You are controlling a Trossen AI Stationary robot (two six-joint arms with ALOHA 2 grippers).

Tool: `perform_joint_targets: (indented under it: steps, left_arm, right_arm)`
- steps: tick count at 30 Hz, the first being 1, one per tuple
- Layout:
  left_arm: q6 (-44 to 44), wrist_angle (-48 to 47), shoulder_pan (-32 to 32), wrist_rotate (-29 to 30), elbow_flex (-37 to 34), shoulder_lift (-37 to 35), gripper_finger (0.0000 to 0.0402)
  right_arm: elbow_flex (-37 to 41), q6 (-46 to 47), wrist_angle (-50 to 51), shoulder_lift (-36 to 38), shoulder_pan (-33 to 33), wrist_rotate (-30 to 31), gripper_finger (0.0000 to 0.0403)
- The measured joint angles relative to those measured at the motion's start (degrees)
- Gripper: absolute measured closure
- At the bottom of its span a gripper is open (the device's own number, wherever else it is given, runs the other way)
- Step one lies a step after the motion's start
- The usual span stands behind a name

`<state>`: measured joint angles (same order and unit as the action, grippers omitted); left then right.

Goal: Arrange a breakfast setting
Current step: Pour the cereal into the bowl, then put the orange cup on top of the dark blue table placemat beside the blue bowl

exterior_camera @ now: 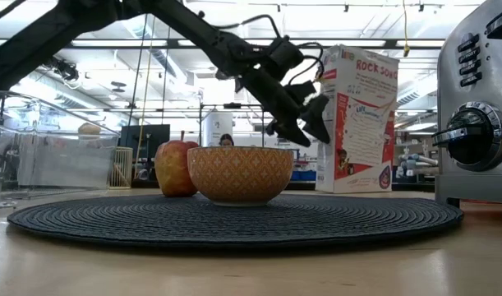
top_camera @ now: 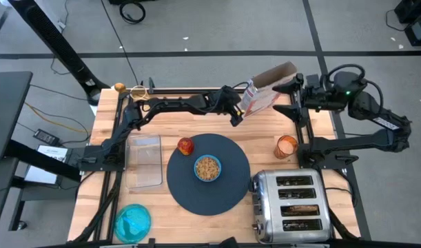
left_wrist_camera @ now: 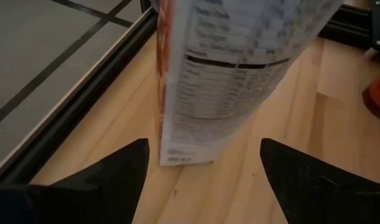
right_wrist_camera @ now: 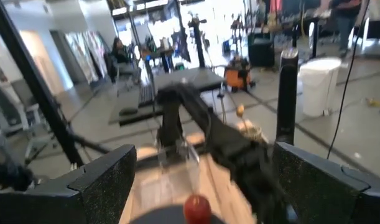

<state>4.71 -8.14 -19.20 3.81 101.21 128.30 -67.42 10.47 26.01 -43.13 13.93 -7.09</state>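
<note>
Meanwhile, your left gripper (top_camera: pixel 239 110) sat at the upper middle of the high view, its fingers (left_wrist_camera: pixel 109 180) spread wide on either side of the cereal box (top_camera: pixel 264 93), which stood on the wood just ahead of them without being pinched. Your right gripper (top_camera: pixel 298 88) waited at the upper right, just beside the box's other end, and its fingers (right_wrist_camera: pixel 102 177) were also spread apart. You had the round mat (top_camera: pixel 209 176) at the center of the table (top_camera: pixel 265 134), with the bowl (top_camera: pixel 207 168) full of cereal on it and the apple (top_camera: pixel 186 145) at its upper left edge. Your orange cup (top_camera: pixel 286 147) stood right of the mat, above the toaster (top_camera: pixel 292 207). The teal plate (top_camera: pixel 133 222) lay at the lower left, below the clear tray (top_camera: pixel 144 161).
</note>
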Motion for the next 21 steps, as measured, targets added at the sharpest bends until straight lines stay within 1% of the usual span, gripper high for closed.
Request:
perform_joint_targets:
  steps: [8, 13, 16, 18, 21]
  left_arm:
    - [1.1, -4.5, 0.1, 1.0, 0.0, -2.0, 0.0088]
    - [1.8, -7.1, 0.1, 1.7, 0.1, -3.8, 0.0088]
    - [1.7, -7.7, 0.1, 2.0, 0.0, -4.7, 0.0088]
    - [1.6, -8.4, 0.0, 2.1, 0.0, -5.6, 0.0088]
    - [0.6, -13.5, -0.2, 2.1, 0.1, -7.3, 0.0088]
  right_arm:
    - [0.0, -1.4, 8.5, 1.0, 0.0, 0.0, 0.0028]
    - [0.0, -1.6, 15.0, 0.9, 0.8, 2.8, 0.0028]
    - [0.0, -1.2, 20.3, 0.2, 1.3, 3.2, 0.0029]
    - [-0.2, 0.9, 24.9, -0.9, 1.2, 4.4, 0.0036]
    - [-2.0, 9.2, 35.6, -4.5, 0.0, 5.5, 0.0052]
